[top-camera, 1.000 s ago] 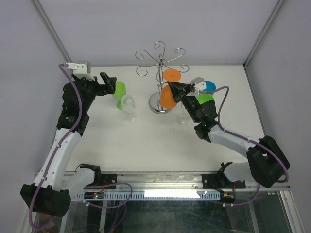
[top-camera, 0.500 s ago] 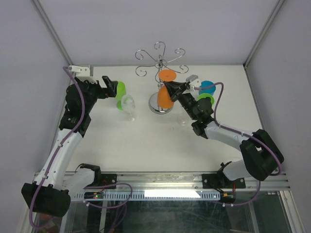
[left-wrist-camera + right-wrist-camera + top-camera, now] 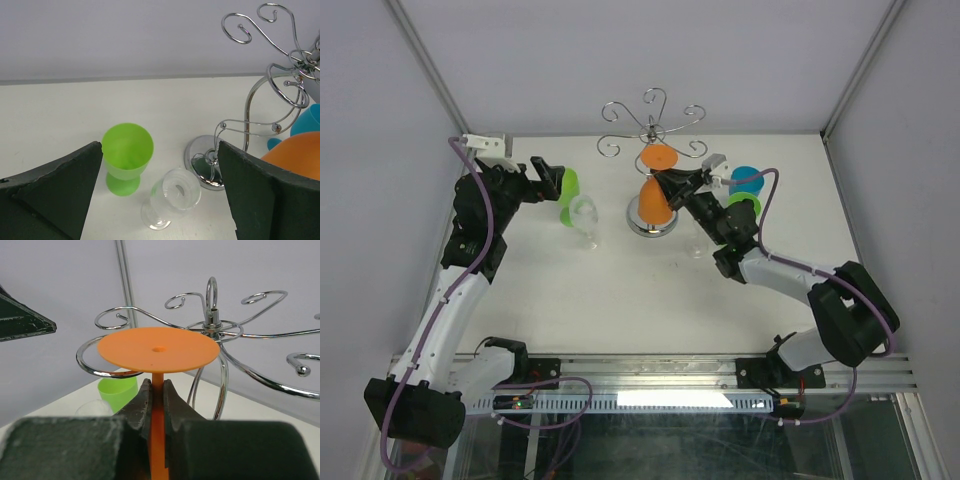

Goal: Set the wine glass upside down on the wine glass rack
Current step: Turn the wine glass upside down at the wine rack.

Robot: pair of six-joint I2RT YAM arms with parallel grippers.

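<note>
At the upper centre of the top view, the wine glass rack (image 3: 651, 128) stands on a round, mirror-bright base, with a thin post rising to curled chrome arms. My right hand (image 3: 665, 180) is clamped on the stem of the orange wine glass (image 3: 659, 157), which is inverted, its flat foot up beside those scrolls. My left hand (image 3: 548, 175), at upper left, is spread wide and holds nothing. The tabletop (image 3: 620, 290) is plain white; pale grey walls (image 3: 620, 50) enclose it.
</note>
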